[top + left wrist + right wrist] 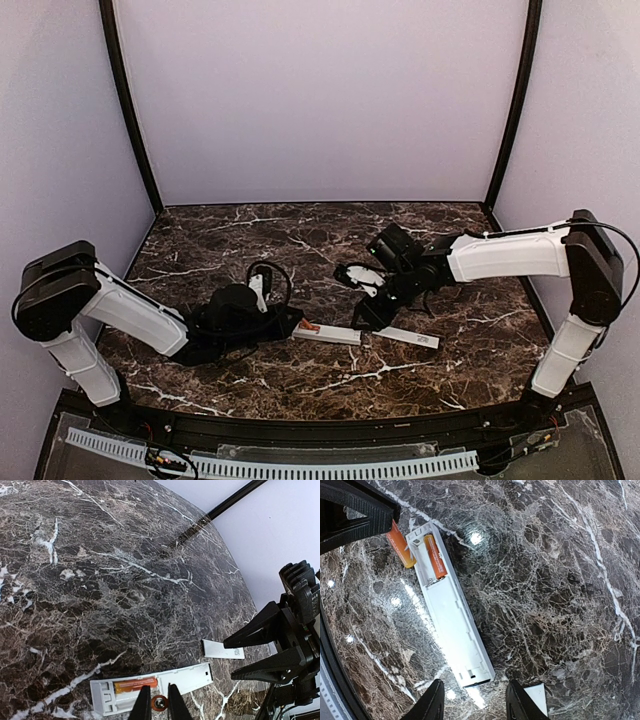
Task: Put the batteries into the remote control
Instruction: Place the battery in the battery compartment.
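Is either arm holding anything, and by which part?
The left gripper pinches a small orange cylindrical battery by one end, the other free. The right gripper is open astride the long white plastic remote control, holding nothing.

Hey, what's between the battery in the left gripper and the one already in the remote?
Only the remote control's own side wall and its empty second slot, seen best in the right wrist view.

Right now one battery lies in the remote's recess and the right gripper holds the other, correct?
No. The left gripper, not the right gripper, holds the other battery; the left wrist view shows it. The first battery does lie in the recess of the remote.
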Robot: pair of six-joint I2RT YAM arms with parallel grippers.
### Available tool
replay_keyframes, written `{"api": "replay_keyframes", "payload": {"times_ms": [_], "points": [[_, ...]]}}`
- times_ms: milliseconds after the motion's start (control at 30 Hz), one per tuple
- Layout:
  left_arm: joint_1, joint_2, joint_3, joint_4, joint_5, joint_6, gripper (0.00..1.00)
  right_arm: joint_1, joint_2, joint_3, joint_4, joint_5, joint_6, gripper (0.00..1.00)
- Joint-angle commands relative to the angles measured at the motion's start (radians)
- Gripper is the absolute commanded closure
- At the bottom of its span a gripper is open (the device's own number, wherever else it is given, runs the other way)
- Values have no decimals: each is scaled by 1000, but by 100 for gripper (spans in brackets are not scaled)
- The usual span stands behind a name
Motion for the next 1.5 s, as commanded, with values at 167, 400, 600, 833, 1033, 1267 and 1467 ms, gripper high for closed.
{"api": "replay_keyframes", "payload": {"times_ms": [167, 400, 600, 833, 1033, 1267, 1467], "points": [[-6, 36, 36, -10, -28, -26, 100, -12, -17, -16, 31, 15, -11, 60], [-8, 41, 35, -15, -33, -25, 100, -14, -18, -23, 38, 13, -11, 61], [-13, 44, 31, -25, -46, -33, 100, -15, -19, -25, 39, 14, -12, 63], [-20, 63, 40, -22, -50, -37, 100, -17, -23, -31, 38, 14, -13, 64], [-27, 63, 35, -27, -56, -41, 99, -18, -22, -34, 39, 16, -13, 65], [-37, 64, 40, -42, -70, -43, 92, -20, -22, -32, 41, 14, -16, 65], [-38, 78, 40, -44, -73, -56, 91, -19, -28, -36, 41, 14, -15, 65]]}}
